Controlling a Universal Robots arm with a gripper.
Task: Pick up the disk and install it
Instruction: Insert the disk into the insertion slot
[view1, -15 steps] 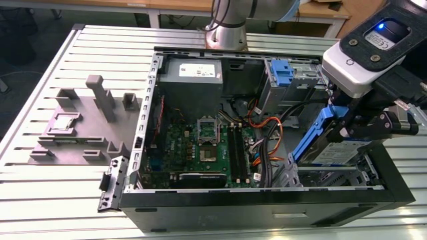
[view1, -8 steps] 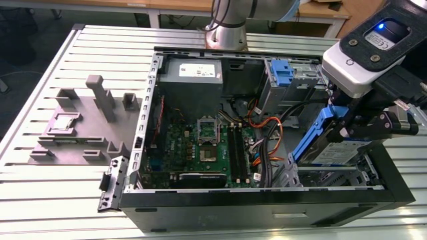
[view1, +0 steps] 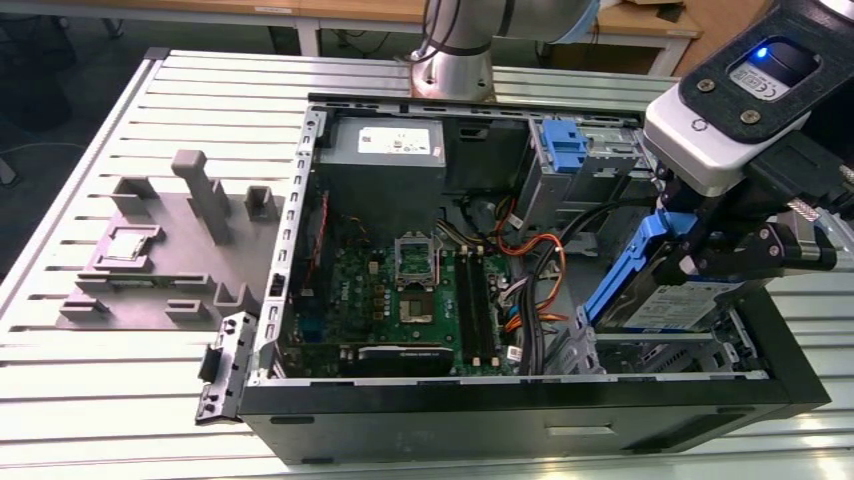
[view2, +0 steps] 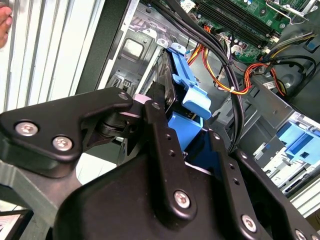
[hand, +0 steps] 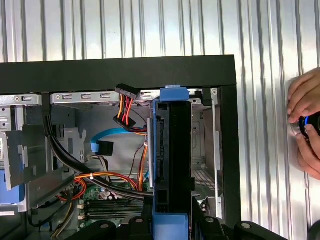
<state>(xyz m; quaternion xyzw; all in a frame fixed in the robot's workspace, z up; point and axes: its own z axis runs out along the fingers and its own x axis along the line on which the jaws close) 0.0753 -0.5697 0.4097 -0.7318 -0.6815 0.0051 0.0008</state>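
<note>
The disk (view1: 663, 296), a silver-grey drive with a white-and-blue label in a blue plastic bracket, stands nearly on edge at the exterior view's right. My gripper (view1: 718, 258) is shut on its upper end. Its lower end reaches into the metal drive bay (view1: 667, 352) at the front right corner of the open computer case (view1: 534, 425). In the first wrist view the disk (hand: 172, 145) shows edge-on, between the bay's walls and close under the case's black frame. In the second wrist view the black fingers (view2: 161, 131) clamp the blue bracket (view2: 192, 97).
Orange, yellow and black cables (view1: 541, 265) run beside the bay. The motherboard (view1: 400, 290), a grey power-supply box (view1: 387, 145) and a blue caddy (view1: 567, 145) lie inside the case. A grey fixture (view1: 160, 250) sits on the slatted table. A person's hand (hand: 305, 125) rests outside the case.
</note>
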